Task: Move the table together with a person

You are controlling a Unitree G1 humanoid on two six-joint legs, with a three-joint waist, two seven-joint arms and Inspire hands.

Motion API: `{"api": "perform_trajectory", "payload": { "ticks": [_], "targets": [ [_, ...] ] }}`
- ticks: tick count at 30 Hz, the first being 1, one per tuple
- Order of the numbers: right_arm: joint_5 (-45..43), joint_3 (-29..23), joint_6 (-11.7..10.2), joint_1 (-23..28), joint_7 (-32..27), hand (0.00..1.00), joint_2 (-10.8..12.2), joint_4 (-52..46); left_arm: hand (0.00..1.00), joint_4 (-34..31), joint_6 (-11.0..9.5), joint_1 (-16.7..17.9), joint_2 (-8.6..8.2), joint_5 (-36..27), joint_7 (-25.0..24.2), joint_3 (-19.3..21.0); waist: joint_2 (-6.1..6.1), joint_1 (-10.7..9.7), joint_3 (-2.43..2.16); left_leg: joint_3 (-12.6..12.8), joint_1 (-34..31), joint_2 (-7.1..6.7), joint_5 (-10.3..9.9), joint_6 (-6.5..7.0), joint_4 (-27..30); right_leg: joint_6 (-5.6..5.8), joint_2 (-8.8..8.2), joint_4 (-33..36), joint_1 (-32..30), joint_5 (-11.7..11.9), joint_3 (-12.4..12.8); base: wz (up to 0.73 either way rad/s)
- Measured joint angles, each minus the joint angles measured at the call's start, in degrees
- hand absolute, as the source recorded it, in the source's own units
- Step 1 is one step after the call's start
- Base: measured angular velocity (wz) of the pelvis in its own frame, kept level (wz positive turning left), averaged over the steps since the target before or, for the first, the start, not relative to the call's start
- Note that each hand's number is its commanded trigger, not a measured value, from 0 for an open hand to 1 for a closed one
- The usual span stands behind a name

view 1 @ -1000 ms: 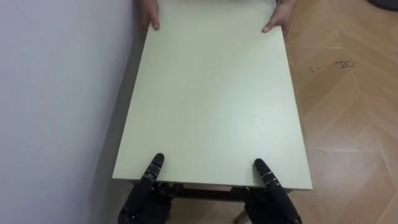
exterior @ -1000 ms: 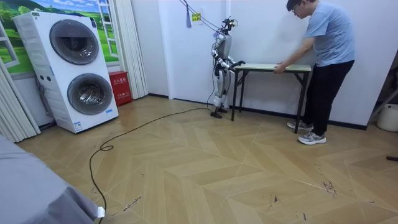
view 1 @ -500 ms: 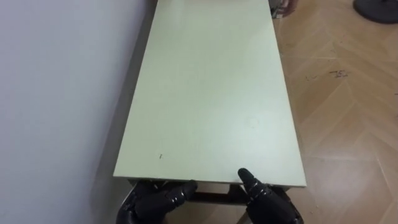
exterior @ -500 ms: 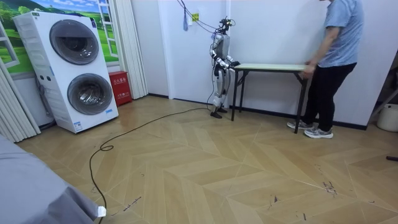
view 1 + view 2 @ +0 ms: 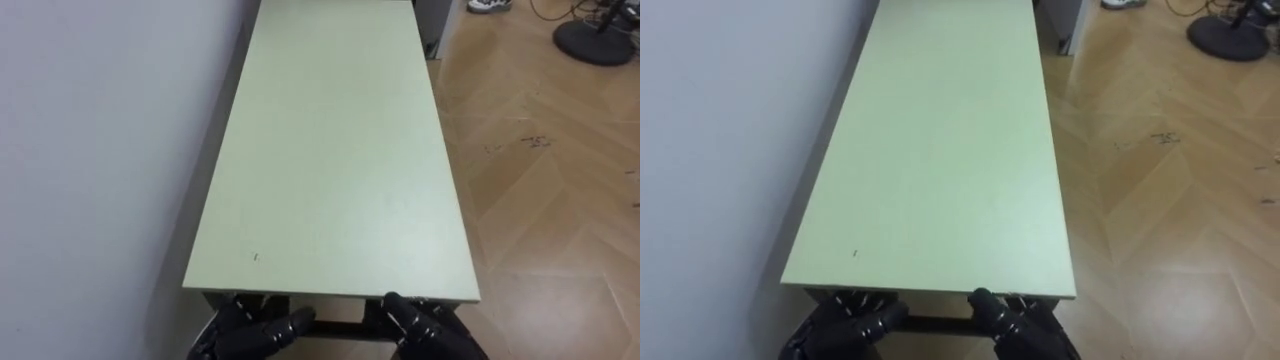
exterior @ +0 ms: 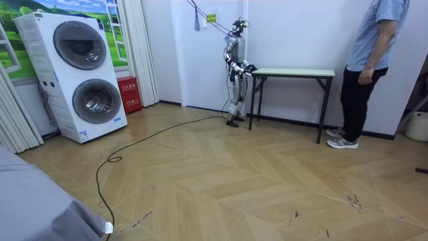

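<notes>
A herringbone wooden floor (image 5: 540, 200) and a plain white wall (image 5: 90, 150) are seen from above, and the table (image 5: 330, 150) is set between them, with one long side close along the wall on the robot's left. Its worktop is a long, narrow rectangle of pale greenish cream, smooth and bare but for a tiny dark speck (image 5: 255, 257) near the left corner of the near end. It is carried on thin dark legs (image 6: 322, 110). The long axis runs straight away from the robot, so that one short end is turned towards it and the other points to the far side of the room.

In the room view the table is seen side-on against the wall, level, with all its legs on the floor. The robot is stood upright at the end on the room view's left. At the other end a person (image 6: 368, 67) is stood just off the table, arms hanging, with no hand on it.

The left hand (image 5: 250, 325) and the right hand (image 5: 425, 325) are held low, just under the near edge of the worktop. Whether their fingers are closed on the frame or lie loose cannot be told.
</notes>
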Motion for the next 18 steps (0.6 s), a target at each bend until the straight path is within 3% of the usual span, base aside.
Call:
{"api": "perform_trajectory", "payload": {
  "ticks": [3, 8, 11, 15, 18],
  "targets": [
    [-8.1, -1.3, -0.2, -2.0, 0.8, 0.00, 0.2, 6.0, 0.00, 6.4, -0.5, -1.7, 0.01, 3.5, -0.1, 0.0, -0.31, -0.2, -0.06, -0.1, 0.5, -0.01, 0.0, 0.00, -0.5, 0.00, 0.04, -0.3, 0.6, 0.0, -0.1, 0.01],
    [-20.4, -2.3, -0.4, -2.2, 0.2, 0.00, -0.2, 8.0, 0.00, 8.6, -0.8, -1.5, 0.85, 6.2, 0.3, -0.1, -0.78, -0.2, 0.27, -0.2, 0.4, 0.02, 0.0, -0.05, -0.7, 0.00, 0.05, -0.4, 0.5, 0.0, -0.4, 0.00],
    [-28.5, -3.0, -1.1, -3.5, 0.2, 0.00, 0.2, 13.2, 0.00, 13.6, -1.8, -2.3, 0.61, 8.9, 0.3, 0.3, -0.94, -0.1, 0.06, -0.2, 0.6, -0.01, 0.0, -0.05, -0.9, 0.01, 0.05, -0.4, 0.6, 0.0, -0.4, 0.00],
    [-31.9, -3.9, -1.3, -4.5, -2.8, 0.00, 0.0, 19.9, 0.00, 17.4, -2.1, -1.8, 0.85, 10.1, 0.8, 0.7, -1.09, 0.0, 0.14, -0.4, 0.5, 0.02, 0.0, -0.05, -1.1, 0.02, 0.06, -0.4, 0.5, 0.0, -0.6, 0.00],
    [-33.2, -3.9, -2.0, -6.2, -4.9, 0.00, 0.2, 26.0, 0.00, 20.9, -3.8, -2.1, 0.68, 11.2, 1.9, 1.3, -1.16, 0.0, 0.13, -0.5, 0.5, 0.01, 0.0, -0.06, -1.1, 0.02, 0.07, -0.5, 0.5, 0.0, -0.7, 0.00]
  ]
}}
